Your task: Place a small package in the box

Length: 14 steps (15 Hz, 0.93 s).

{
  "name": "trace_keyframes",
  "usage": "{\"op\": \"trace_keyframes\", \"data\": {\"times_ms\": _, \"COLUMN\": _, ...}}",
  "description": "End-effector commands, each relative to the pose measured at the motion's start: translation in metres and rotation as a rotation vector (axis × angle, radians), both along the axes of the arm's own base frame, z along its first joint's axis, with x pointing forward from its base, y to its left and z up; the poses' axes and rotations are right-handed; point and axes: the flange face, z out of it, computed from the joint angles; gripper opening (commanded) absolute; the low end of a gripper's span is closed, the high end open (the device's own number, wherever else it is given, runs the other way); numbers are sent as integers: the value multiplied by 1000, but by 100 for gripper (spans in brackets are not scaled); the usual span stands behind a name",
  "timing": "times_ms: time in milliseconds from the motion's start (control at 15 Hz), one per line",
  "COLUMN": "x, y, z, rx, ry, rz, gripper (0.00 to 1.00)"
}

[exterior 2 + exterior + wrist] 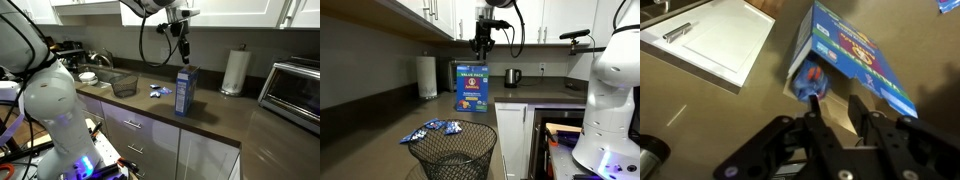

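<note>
**Gripper [483, 45] poised over the open box [472, 88], a small package [810, 76] in the box's mouth**

The arm hung directly above the upright blue box on the kitchen counter [210, 115], lined up with the open top so that a released packet would fall inside. In the wrist view the fingers [815, 115] stood spread with nothing between them. The small package showed just within the box's opening, suggesting the drop was made. Spare packets [430, 129] lay near the wire basket [455, 155].

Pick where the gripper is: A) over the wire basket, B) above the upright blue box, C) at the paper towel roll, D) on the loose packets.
B: in both exterior views the gripper hangs right above the top of the blue box.
</note>
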Motion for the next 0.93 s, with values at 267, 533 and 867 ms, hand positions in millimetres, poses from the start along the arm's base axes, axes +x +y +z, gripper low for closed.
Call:
{"op": "trace_keyframes", "data": {"times_ms": 267, "x": -1, "y": 14, "z": 3, "rx": -18, "ry": 1, "rz": 22, "gripper": 93}}
{"op": "trace_keyframes", "data": {"times_ms": 533, "x": -5, "y": 44, "z": -2, "rx": 46, "ry": 36, "rz": 135, "gripper": 100}}
{"op": "trace_keyframes", "data": {"times_ms": 867, "x": -17, "y": 84, "z": -10, "rx": 125, "ry": 127, "rz": 289, "gripper": 100}}
